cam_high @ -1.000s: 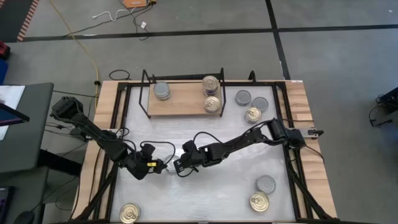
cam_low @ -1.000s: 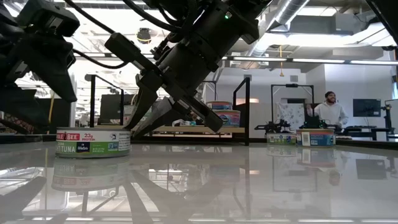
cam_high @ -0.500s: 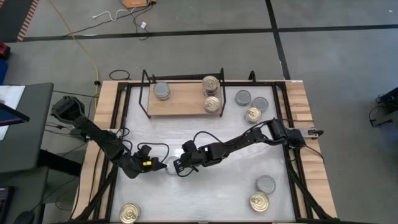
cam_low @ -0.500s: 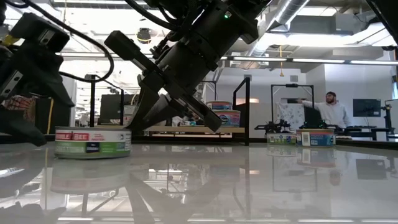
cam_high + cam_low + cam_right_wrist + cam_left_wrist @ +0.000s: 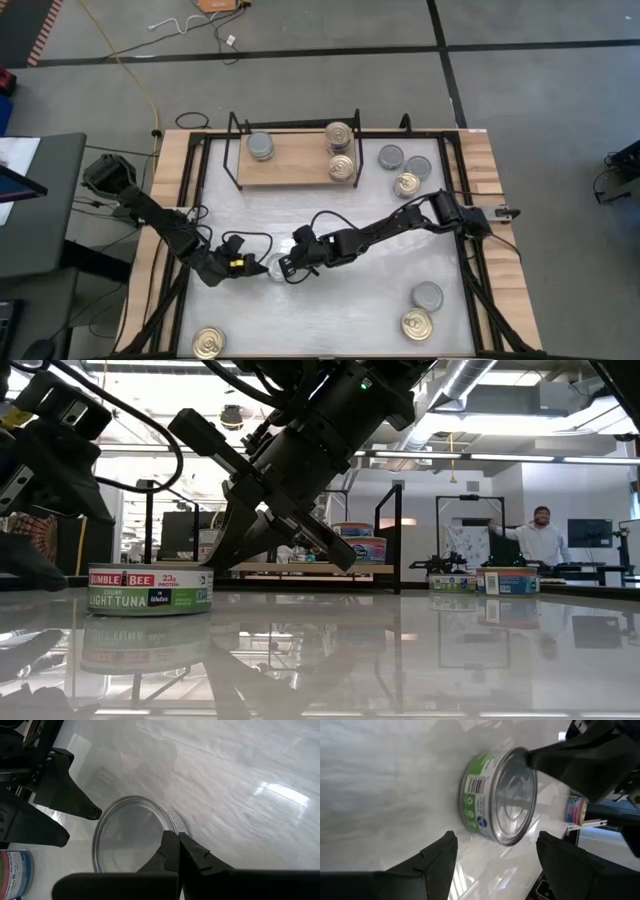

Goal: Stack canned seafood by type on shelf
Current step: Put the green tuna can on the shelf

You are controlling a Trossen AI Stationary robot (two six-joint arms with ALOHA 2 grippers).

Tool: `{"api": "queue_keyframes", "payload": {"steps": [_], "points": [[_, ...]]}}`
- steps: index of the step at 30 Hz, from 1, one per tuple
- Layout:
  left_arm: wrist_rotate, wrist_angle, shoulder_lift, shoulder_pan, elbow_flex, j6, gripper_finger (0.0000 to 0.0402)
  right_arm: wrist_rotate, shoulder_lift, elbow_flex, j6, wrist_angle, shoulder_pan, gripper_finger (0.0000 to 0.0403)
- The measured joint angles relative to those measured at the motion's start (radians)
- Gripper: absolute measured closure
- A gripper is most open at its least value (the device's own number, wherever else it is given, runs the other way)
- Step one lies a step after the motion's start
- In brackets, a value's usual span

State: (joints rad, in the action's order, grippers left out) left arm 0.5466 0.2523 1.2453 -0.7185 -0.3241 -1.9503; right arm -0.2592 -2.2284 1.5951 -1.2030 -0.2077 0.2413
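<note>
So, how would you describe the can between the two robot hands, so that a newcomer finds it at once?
Start at the wooden shelf at the table's far edge, then come toward the middle of the white tabletop, where the left hand and right hand meet. The can stands alone between them. It has a green label reading light tuna and a plain silver top.

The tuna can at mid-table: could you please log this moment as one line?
tuna can: upright, mid-table | left gripper: open, beside it | right gripper: shut, at its rim
</note>
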Motion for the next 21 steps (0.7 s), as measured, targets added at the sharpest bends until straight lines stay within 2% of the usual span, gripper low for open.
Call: {"api": "queue_keyframes", "payload": {"steps": [7,16,21], "points": [[0.010,0.000,0.000,-0.001,0.000,-0.007,0.0143,0.000,0.000,0.000,-0.001,-0.009,0.000,0.0382],[0.136,0.000,0.001,-0.073,-0.001,-0.064,0.0143,0.000,0.000,0.000,-0.002,-0.016,-0.003,0.0382],[0.135,0.001,0.109,-0.074,-0.036,-0.108,0.0143,0.002,0.000,0.000,-0.002,-0.017,-0.009,0.0382]]}}
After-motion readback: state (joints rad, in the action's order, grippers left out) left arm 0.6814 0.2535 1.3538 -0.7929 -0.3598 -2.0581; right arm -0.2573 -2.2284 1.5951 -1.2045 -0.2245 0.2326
